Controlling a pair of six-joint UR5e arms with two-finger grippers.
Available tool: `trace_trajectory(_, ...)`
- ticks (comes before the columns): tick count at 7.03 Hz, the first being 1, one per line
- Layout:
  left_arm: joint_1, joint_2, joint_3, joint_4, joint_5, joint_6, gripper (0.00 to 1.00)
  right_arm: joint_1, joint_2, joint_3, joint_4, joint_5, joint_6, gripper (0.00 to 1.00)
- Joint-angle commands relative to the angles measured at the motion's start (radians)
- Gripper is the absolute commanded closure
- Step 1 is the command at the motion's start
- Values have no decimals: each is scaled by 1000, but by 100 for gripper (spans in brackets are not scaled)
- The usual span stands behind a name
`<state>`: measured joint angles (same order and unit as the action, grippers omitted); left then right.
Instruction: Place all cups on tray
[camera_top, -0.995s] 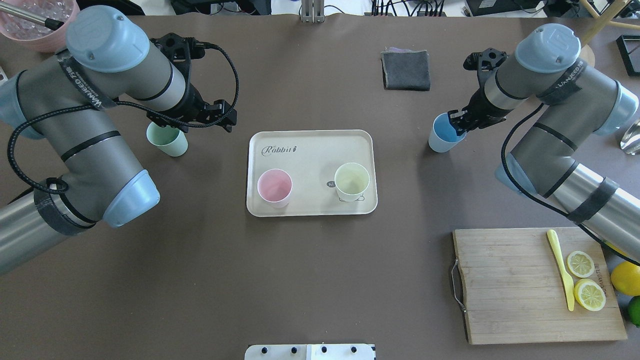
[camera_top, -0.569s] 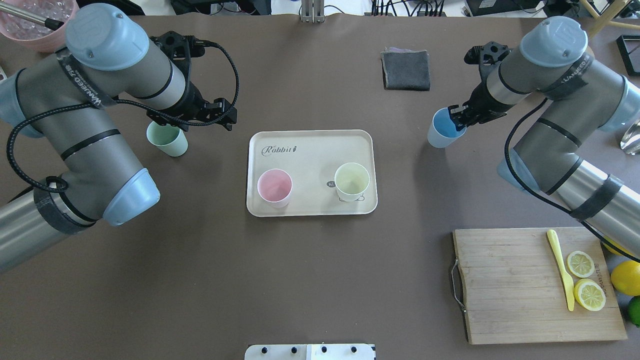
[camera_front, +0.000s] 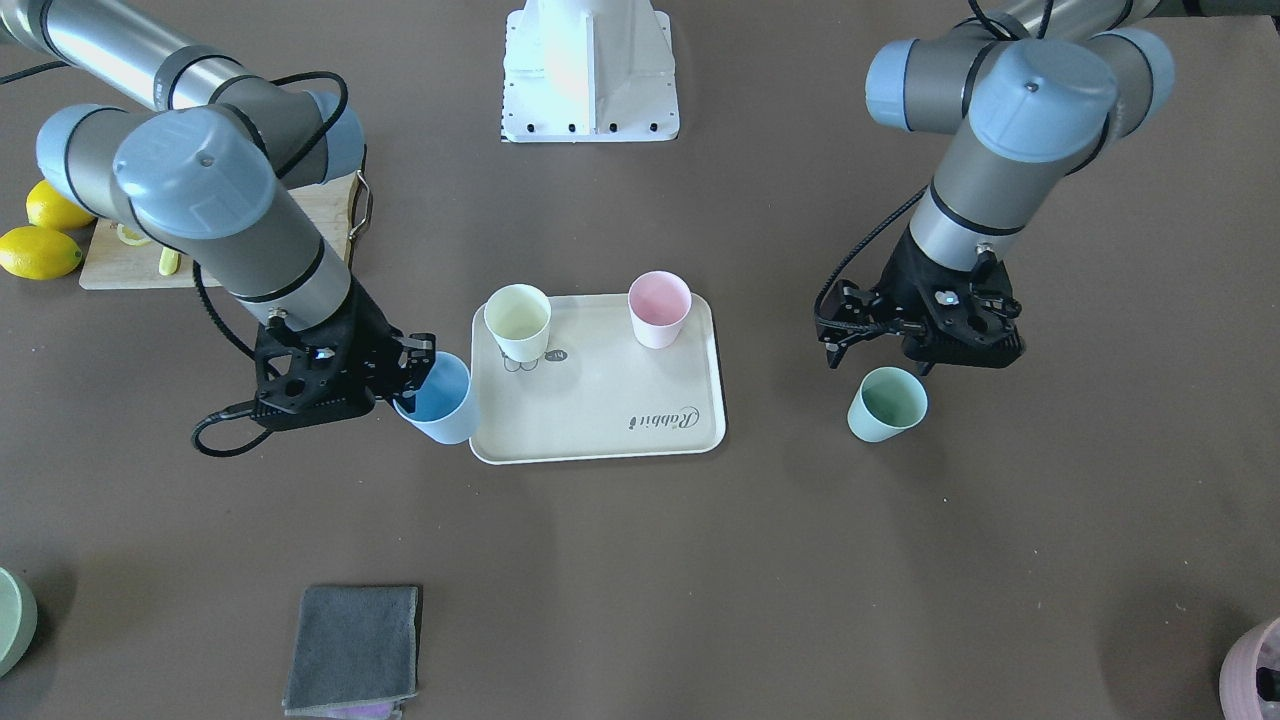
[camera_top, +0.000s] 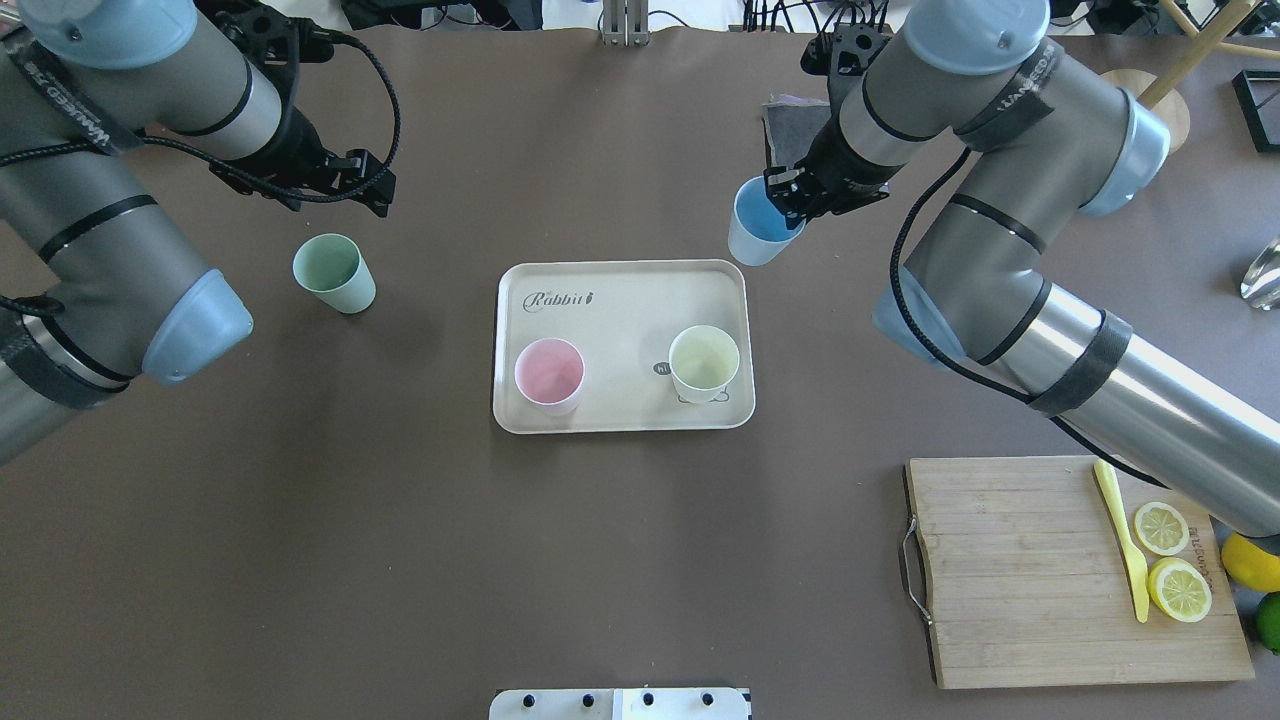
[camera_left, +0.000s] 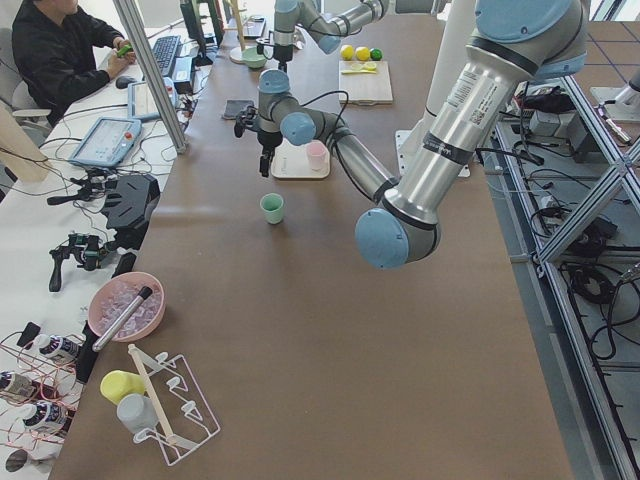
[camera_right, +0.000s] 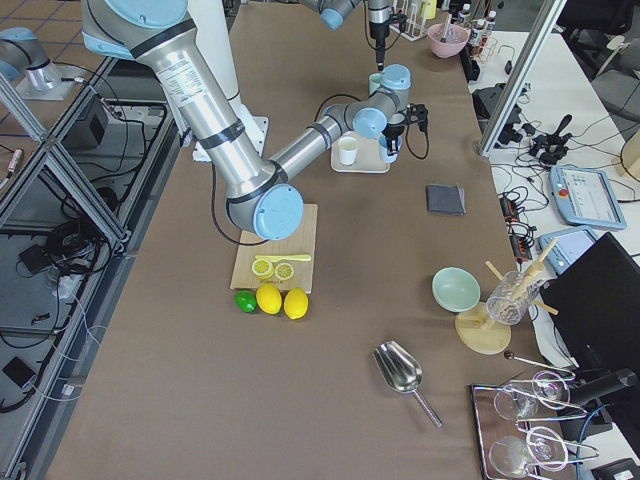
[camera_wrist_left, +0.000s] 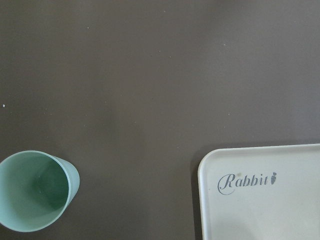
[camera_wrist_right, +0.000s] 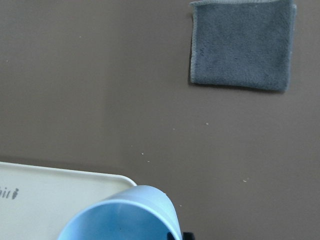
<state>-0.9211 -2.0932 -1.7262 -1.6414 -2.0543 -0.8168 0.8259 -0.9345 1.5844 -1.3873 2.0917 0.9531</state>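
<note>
Blue plastic is the thing in play: the blue cup (camera_top: 757, 235) is pinched at its rim by the right gripper (camera_top: 788, 203), one finger inside the mouth and one outside, and it hangs slightly tilted, apparently clear of the table. In the overhead view it sits at the upper right corner of the tray (camera_top: 620, 290), at the edge of the rim but not yet over the tray's floor. The pink cup (camera_top: 548, 372) stands in the tray's lower left part and the yellow cup (camera_top: 703, 360) in its lower right, so the upper strip beside the "Rabbit" lettering is bare. To do this step well, I judge the cup should travel toward the lower left of that view until its base is wholly inside the raised rim. It should ride high enough to clear the rim and stay apart from the yellow cup. It should then be levelled and lowered until it rests flat, and only then should the fingers spread, rising straight up so the inner finger does not tip it. The green cup (camera_top: 333, 272) stands on the table at the frame's left, apart from the tray. The left gripper (camera_top: 372, 192) hovers beyond it holding nothing, and its fingers are spread wide.
</note>
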Motion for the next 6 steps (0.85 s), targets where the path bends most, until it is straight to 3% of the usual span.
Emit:
trace_trajectory(1, -59, 1, 81, -11, -12, 100, 3, -43, 19, -9, -1, -35, 16, 100)
trace_trajectory(3, -74, 2, 120, -17, -15, 133, 3, -80, 39, -43, 8, -71, 25, 100)
trace_trajectory(6, -50, 48, 263, -266, -14, 91, 3, -86, 39, -46, 8, -76, 33, 100)
